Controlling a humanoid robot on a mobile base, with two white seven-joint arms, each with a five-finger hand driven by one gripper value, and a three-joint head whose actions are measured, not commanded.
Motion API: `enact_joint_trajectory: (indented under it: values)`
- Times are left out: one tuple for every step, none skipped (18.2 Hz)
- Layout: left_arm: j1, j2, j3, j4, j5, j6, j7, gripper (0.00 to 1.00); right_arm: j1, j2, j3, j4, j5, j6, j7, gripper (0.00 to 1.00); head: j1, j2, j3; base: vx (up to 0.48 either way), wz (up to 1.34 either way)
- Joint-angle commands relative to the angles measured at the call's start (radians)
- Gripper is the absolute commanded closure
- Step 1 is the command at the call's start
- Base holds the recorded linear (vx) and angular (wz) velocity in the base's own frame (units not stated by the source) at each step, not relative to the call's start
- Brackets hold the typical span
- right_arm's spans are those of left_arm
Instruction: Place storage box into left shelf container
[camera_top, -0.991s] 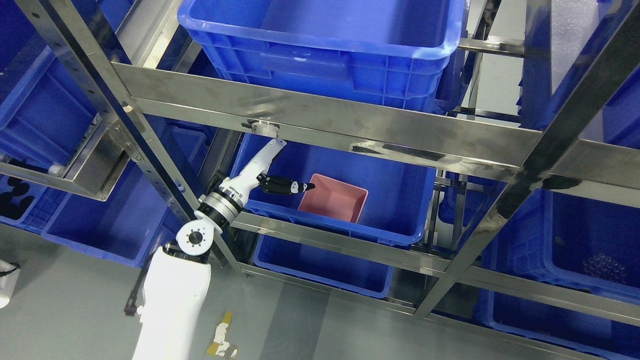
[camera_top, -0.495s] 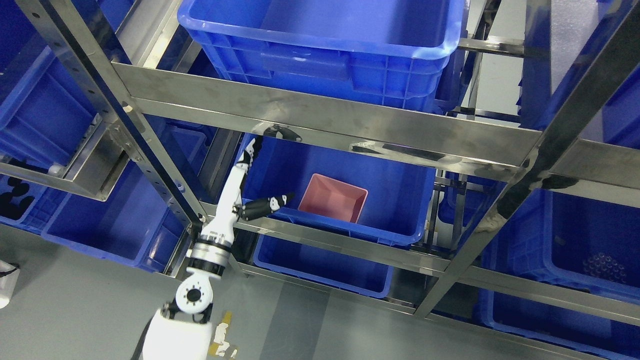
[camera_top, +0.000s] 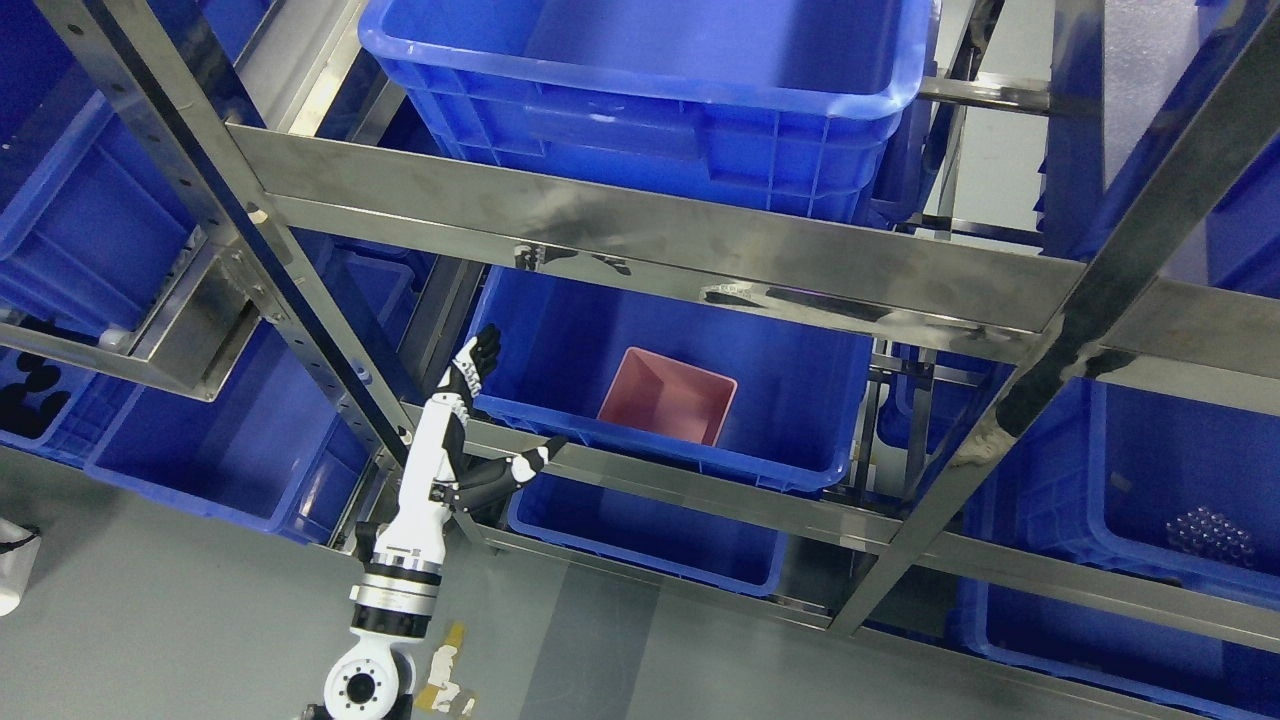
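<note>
Left hand (camera_top: 455, 440) now back outside blue container (camera_top: 800, 400), fingers spread, empty; pink storage box (camera_top: 668, 396) inside.

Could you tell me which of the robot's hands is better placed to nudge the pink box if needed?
Left. The left hand, open and empty, is beside the blue plastic bin holding the pink rectangular storage box; no right arm shows.
</note>
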Motion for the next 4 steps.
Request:
enact_joint_trajectory:
  values:
    - [0.004, 0.017, 0.051, -0.102, 0.057, 0.078, 0.040, 0.01, 0.026, -0.017, 0.000, -0.017, -0.003, 0.000, 0.175, 0.00, 0.0000, 0.000, 0.000, 0.000, 0.00]
    - [0.002, 0.017, 0.051, -0.104, 0.059, 0.085, 0.039, 0.01, 0.026, -0.017, 0.000, -0.017, -0.003, 0.000, 0.175, 0.00, 0.0000, 0.000, 0.000, 0.000, 0.00]
    - [0.002, 0.017, 0.051, -0.104, 0.059, 0.086, 0.037, 0.01, 0.026, -0.017, 0.000, -0.017, -0.003, 0.000, 0.175, 0.00, 0.0000, 0.000, 0.000, 0.000, 0.00]
    - [0.002, 0.017, 0.051, -0.104, 0.059, 0.085, 0.037, 0.00, 0.026, -0.017, 0.000, -0.017, -0.003, 0.000, 0.175, 0.00, 0.0000, 0.000, 0.000, 0.000, 0.00]
